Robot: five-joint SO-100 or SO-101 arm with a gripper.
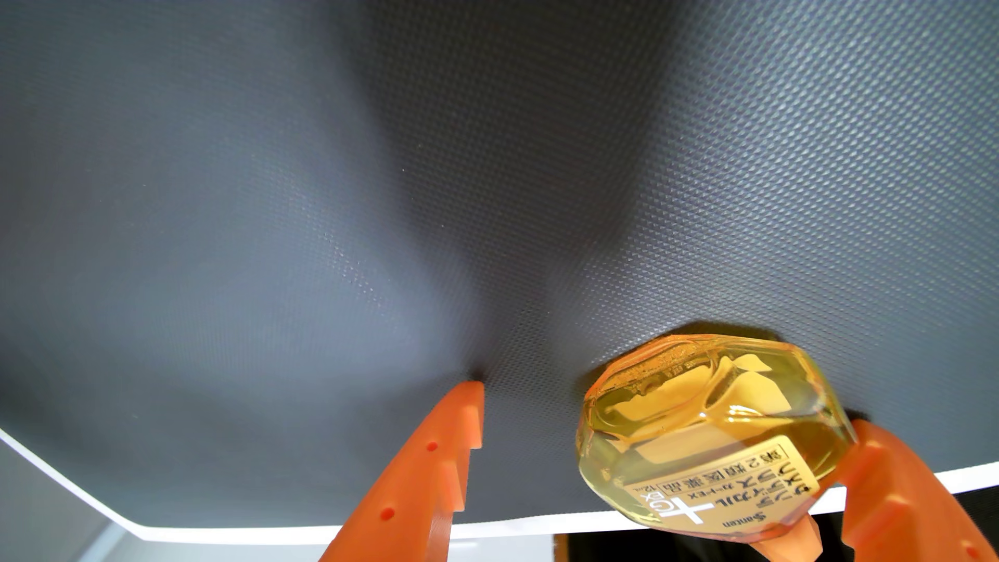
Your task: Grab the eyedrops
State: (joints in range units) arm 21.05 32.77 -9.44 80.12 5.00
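— At the bottom right of the wrist view, what is that yellow thing?

— The eyedrops bottle (713, 432): clear amber plastic with yellow liquid inside and a pale label with printed characters and a white cross. It stands on the dark mat (378, 216), which has a fine dotted texture and a white rim along its near edge.

— And the gripper (670, 410)?

— Orange, coming in from the bottom edge. Its fingers are spread apart. The left finger (432, 470) has a stepped inner edge and two small holes, and its tip seems to meet the mat, with bare mat between it and the bottle. The right finger (908, 497) sits just behind the bottle's right side.

— Is the right one touching the bottle?

— It looks pressed against it, but the bottle covers the spot where they would meet, so I can't be sure.

— So where is the bottle relative to the fingers?

— Between them, hard over to the right one.

— Anything else?

— A soft shadow falls across the middle of the mat.
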